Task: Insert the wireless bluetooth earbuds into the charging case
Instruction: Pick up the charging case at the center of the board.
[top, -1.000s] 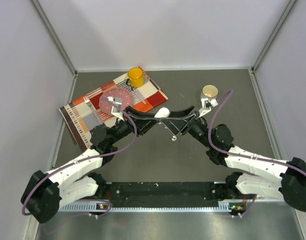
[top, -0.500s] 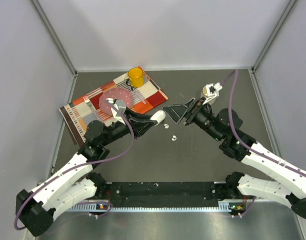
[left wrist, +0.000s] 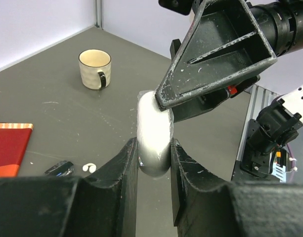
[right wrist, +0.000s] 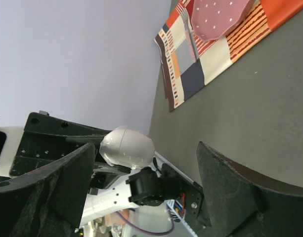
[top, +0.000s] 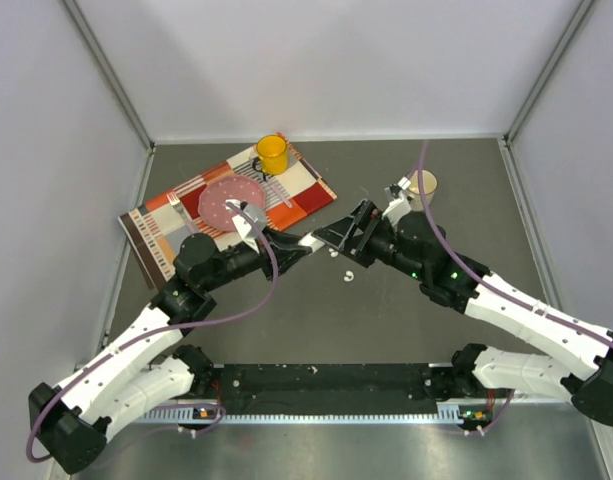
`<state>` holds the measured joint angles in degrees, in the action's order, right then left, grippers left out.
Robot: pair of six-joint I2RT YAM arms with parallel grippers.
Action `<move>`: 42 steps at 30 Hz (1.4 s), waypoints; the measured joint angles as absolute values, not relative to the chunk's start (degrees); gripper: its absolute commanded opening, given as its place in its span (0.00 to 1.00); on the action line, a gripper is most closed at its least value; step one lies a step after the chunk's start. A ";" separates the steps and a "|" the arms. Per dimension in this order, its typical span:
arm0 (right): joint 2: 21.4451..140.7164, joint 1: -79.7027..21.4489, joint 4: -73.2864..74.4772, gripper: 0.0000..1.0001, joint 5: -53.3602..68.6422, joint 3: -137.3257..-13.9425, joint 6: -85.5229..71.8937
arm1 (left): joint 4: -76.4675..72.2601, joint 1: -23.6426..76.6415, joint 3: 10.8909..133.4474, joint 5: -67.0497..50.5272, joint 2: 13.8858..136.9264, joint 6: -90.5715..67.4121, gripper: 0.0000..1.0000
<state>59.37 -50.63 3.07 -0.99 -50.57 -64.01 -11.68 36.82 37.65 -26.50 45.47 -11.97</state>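
A white oval charging case (left wrist: pixel 152 123) is pinched upright between the fingers of my left gripper (left wrist: pixel 153 150), which is shut on it above the table. The top view shows that case (top: pixel 309 242) at mid-table, with my right gripper (top: pixel 338 236) right beside it. My right gripper (right wrist: pixel 146 185) is open, and the case (right wrist: pixel 127 145) sits close to its left finger (right wrist: pixel 47 192), apart from the right one. White earbuds (left wrist: pixel 89 168) lie on the table beside a small black item (left wrist: pixel 59 168). A white bud (top: pixel 348 275) lies just in front of the grippers.
A beige mug (top: pixel 420 183) stands at the back right. A striped placemat (top: pixel 166 235) at the back left carries a pink plate (top: pixel 226 198), a fork and a yellow cup (top: pixel 272 153). Grey walls enclose the table.
My right gripper, which had drawn back toward the beige mug, has swung in again beside the case with its jaws spread. My left arm kept its grip on the case.
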 measured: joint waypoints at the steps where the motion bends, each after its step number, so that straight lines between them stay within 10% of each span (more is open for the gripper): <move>1: 59.37 -50.63 2.83 0.78 -0.95 -50.57 -64.79 | -11.42 36.82 37.76 -26.50 45.50 -11.70 0.00; 23: 61.45 -50.63 0.45 0.47 -0.16 -50.48 -72.34 | -9.80 36.86 40.40 -28.64 48.66 -8.60 0.00; 36: 61.47 -50.70 0.23 0.02 -0.19 -49.87 -72.77 | -8.12 36.86 40.73 -29.02 49.12 -7.73 0.01; 42: 61.49 -50.74 -0.23 0.00 -0.25 -49.56 -73.19 | -8.14 36.93 40.75 -28.53 49.15 -8.32 0.30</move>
<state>61.49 -50.74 -0.23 -0.25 -49.56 -73.19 -8.14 36.93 40.75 -28.53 49.15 -8.32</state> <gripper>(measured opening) 0.394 0.299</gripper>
